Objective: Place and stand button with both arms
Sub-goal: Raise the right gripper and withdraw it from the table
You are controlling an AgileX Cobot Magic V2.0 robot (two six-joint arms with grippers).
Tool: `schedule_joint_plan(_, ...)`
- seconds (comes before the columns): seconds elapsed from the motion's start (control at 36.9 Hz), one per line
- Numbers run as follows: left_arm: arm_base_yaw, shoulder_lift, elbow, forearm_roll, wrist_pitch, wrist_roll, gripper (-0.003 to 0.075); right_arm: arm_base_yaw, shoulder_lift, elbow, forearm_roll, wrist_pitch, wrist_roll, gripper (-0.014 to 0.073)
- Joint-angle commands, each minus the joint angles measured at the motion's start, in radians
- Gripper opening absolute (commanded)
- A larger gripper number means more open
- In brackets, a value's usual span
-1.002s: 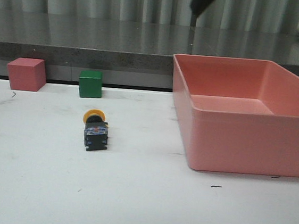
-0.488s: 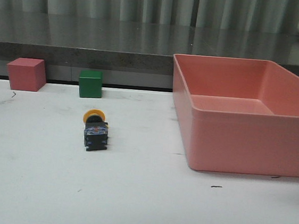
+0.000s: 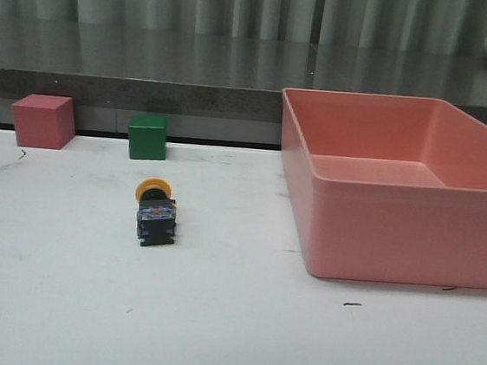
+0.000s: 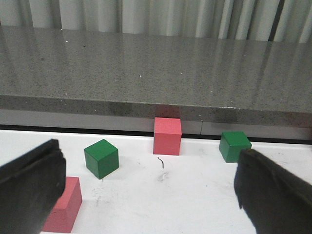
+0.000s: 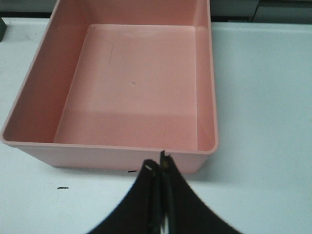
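The button (image 3: 154, 211) lies on its side on the white table, yellow cap pointing away from me, black body with bluish base toward me. Neither arm shows in the front view. In the left wrist view my left gripper (image 4: 148, 195) is open and empty, its fingers (image 4: 29, 187) wide apart over the table near the cubes; the button is not in that view. In the right wrist view my right gripper (image 5: 159, 165) is shut and empty, its tips just in front of the pink bin's near wall.
A large pink bin (image 3: 368, 239) stands on the right, empty inside (image 5: 131, 87). A pink cube (image 3: 43, 120) and a green cube (image 3: 147, 137) sit at the table's back left. The left wrist view shows two green cubes (image 4: 101, 158) and two pink cubes (image 4: 167, 135).
A dark arm part at the top of the front view two seconds ago has left the view. The button and cubes have not moved.
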Motion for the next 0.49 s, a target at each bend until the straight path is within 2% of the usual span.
schedule_joint_plan(0.0, 0.0, 0.009, -0.036, -0.032, -0.099, -0.005, 0.0673, -0.005, -0.086, 0.046, -0.018, -0.146, -0.014, -0.0063)
schedule_joint_plan(0.14, -0.002, 0.023, -0.061, -0.093, -0.07, -0.005, 0.0672, -0.005, -0.142, 0.1, -0.018, -0.208, -0.014, -0.0063)
schedule_joint_plan(0.3, -0.032, 0.137, -0.214, -0.093, 0.138, 0.005, 0.0673, -0.005, -0.15, 0.106, -0.018, -0.233, -0.014, -0.0063)
schedule_joint_plan(0.46, -0.108, 0.31, -0.406, -0.093, 0.316, 0.022, 0.0672, -0.005, -0.15, 0.106, -0.018, -0.233, -0.014, -0.0063)
